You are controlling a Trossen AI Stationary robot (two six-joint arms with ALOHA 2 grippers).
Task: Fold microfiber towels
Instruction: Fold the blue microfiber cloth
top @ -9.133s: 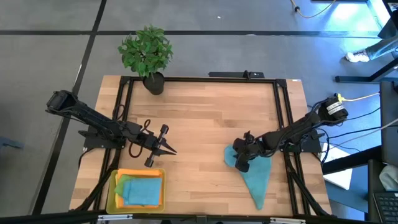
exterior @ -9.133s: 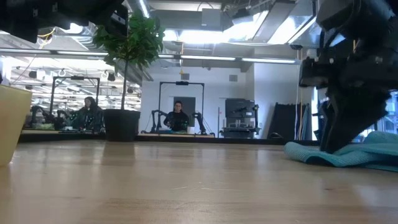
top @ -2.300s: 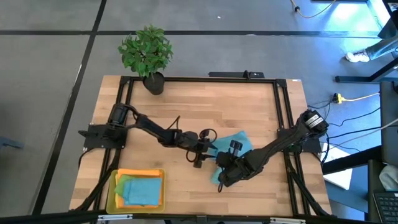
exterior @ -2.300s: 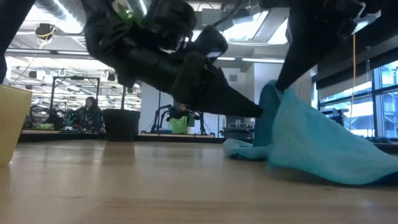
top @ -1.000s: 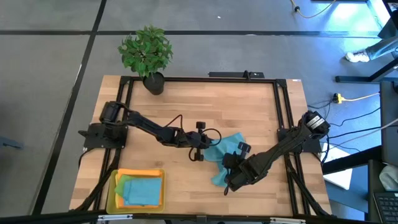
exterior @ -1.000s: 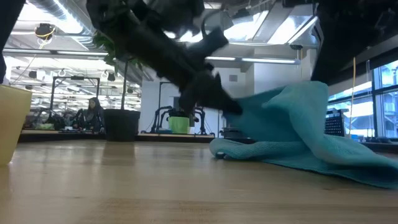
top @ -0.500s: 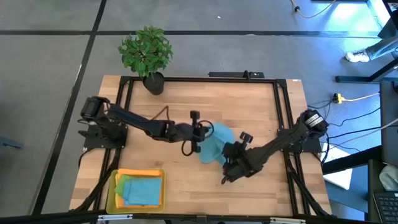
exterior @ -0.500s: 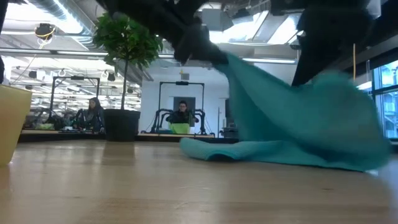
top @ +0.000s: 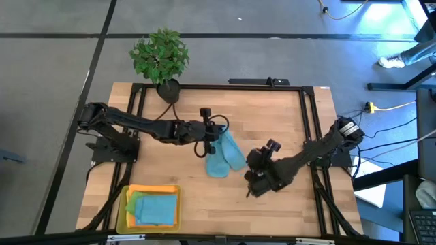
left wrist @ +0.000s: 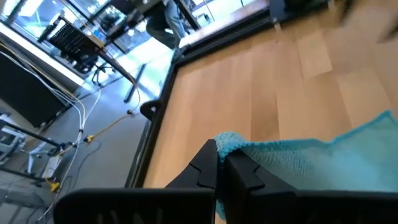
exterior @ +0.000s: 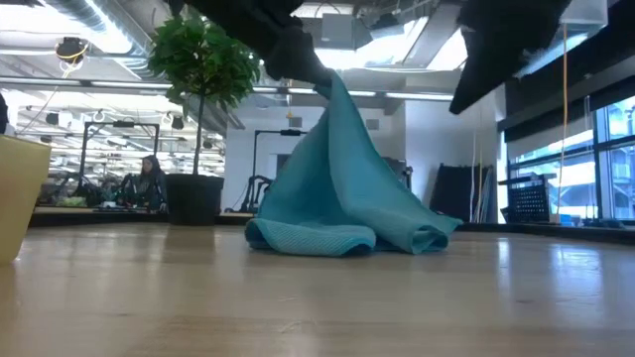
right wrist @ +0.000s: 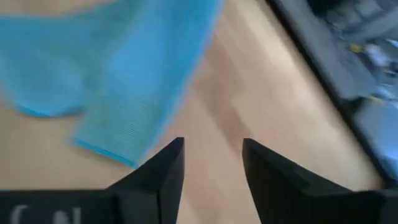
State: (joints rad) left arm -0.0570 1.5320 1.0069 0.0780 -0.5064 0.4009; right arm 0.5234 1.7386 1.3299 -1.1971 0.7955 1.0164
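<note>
Lifting a teal towel (top: 223,154) by one corner above the worktop (top: 272,122).
Left hand (top: 208,141) is clenched on that corner; right hand (right wrist: 211,163), released, must next catch another corner.

Both arms are dark, nearly black, built from slender matt segments joined by thicker cylindrical joints. The left arm (top: 136,126) rises from a black blocky base plate (top: 109,146) bolted at the table's left edge, and a thin black cable loops loosely near its wrist (top: 214,129). The right arm (top: 306,156) has a rounded shoulder housing with a pale ring marking (top: 349,129) at the table's right edge. The left gripper (left wrist: 221,171) has two flat, black, wedge-shaped plastic fingers with angular bevelled edges. The right gripper (right wrist: 211,165) has matching dark tapered fingers (right wrist: 165,168) with smooth, slightly glossy faces.
</note>
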